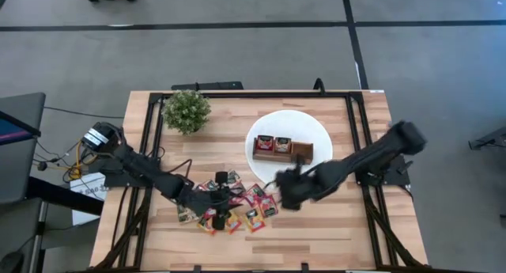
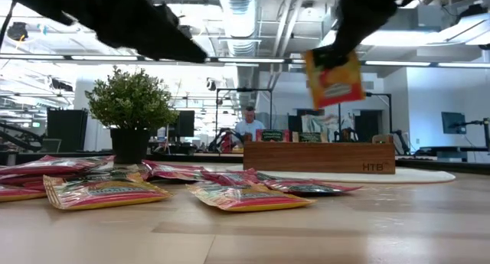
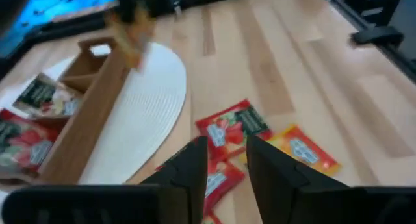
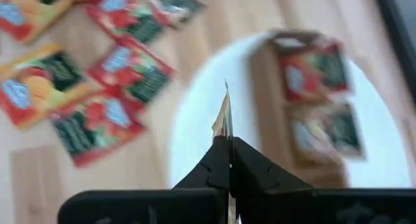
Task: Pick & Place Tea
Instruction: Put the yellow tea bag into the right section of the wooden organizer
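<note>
**Kid:** Wooden table [image 1: 332,225], right? And a big room with desks and screens behind it?

**Friend:** Yes. A person [image 2: 249,125] sits far back in the low view. On the table are a little green plant [image 1: 186,111] in a dark pot and a white plate [image 1: 273,127].

**Kid:** What is on the plate?

**Friend:** A brown wooden tray [image 1: 282,150] with three boxes in it. Its side has the letters "HTB" [image 2: 373,167]. Two boxes each hold a tea bag, one red, one cream and dark green. The third one, on the right arm's side, looks bare.

**Kid:** Where is the rest of the tea?

**Friend:** In a heap of tea sachets [image 1: 235,203] near the front edge of the table, mostly red, some orange. They have writing on them, but it is too small to read.

**Kid:** What is the right gripper [image 4: 229,146] doing?

**Friend:** Its fingers are squeezed together on an orange sachet [image 2: 333,79]. The sachet hangs in the air, up above the table, just beside the plate's edge.

**Kid:** And the left gripper [image 3: 226,156]?

**Friend:** It hangs over the heap. Its fingers are a little apart, with nothing between them.
</note>
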